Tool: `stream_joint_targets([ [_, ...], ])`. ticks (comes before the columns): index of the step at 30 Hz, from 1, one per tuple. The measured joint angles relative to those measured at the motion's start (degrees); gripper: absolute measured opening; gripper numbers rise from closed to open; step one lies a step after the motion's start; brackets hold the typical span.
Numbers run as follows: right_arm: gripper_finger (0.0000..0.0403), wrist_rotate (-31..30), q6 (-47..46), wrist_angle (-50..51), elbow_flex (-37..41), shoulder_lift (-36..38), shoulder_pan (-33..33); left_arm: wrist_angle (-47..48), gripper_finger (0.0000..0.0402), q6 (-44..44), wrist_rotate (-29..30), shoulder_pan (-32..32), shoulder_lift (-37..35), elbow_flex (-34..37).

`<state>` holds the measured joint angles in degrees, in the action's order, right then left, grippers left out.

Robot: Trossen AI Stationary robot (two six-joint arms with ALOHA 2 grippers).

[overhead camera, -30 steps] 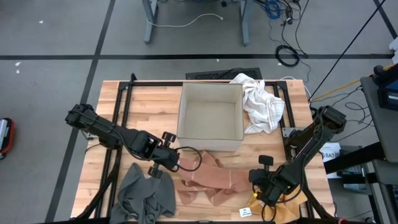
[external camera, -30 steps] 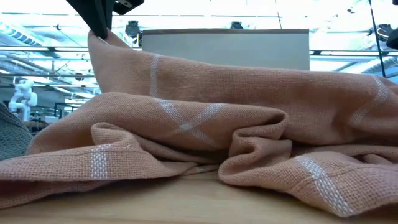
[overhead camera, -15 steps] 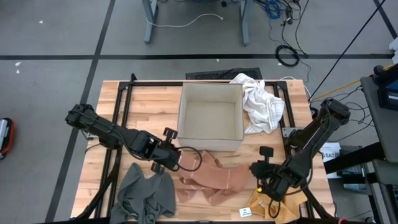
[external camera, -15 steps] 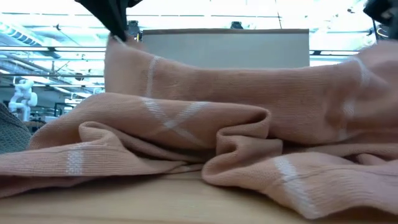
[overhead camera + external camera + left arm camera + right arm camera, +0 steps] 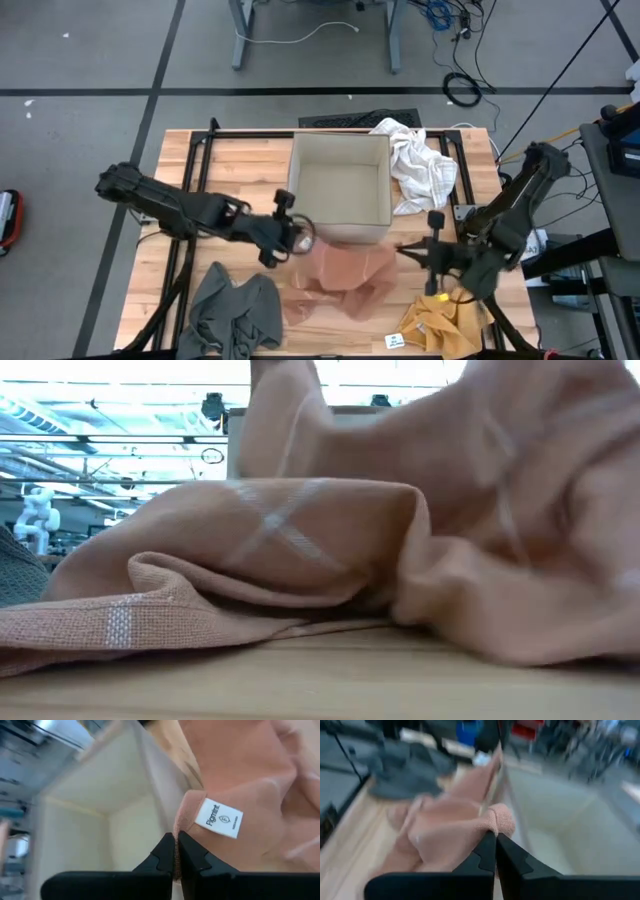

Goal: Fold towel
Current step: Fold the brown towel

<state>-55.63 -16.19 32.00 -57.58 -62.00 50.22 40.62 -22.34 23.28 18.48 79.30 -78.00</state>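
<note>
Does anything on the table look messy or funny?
Yes. A crumpled white cloth lies beside the open cardboard box, and a grey towel lies bunched near the table's front edge instead of folded.

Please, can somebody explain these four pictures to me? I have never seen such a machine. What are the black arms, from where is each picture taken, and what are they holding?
It is a robot with two dark arms at a wooden table. One picture looks straight down from above, one looks level across the table top, and two come from small cameras on the arms' wrists.

On the table lie a pink towel, an open cardboard box, a white cloth, a grey cloth and a yellow cloth.

The left gripper is shut on a towel corner with a white label. The right gripper is shut on another corner. Both hold the towel up in front of the box, probably to fold it.
</note>
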Motion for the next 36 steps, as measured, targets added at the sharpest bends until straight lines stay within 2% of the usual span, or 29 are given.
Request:
stream_joint_targets([
  [10,0.0000,0.21,35.80,-24.82,0.00,12.02,0.22,-12.26,0.0009,-8.35,7.90,-0.41,-17.06,0.00],
  [17,0.0000,0.33,52.12,-35.55,-0.02,18.33,0.20,-21.82,0.0009,-14.30,10.52,-0.41,-25.86,-0.02],
  [25,0.0000,2.26,63.91,-44.52,-0.02,21.60,0.20,-27.35,0.0009,-18.09,10.70,-0.41,-29.11,-0.02],
  [36,0.0000,5.09,78.14,-57.34,-0.02,22.89,0.20,-44.35,0.0009,-27.91,10.65,-0.41,-29.04,-0.02],
])
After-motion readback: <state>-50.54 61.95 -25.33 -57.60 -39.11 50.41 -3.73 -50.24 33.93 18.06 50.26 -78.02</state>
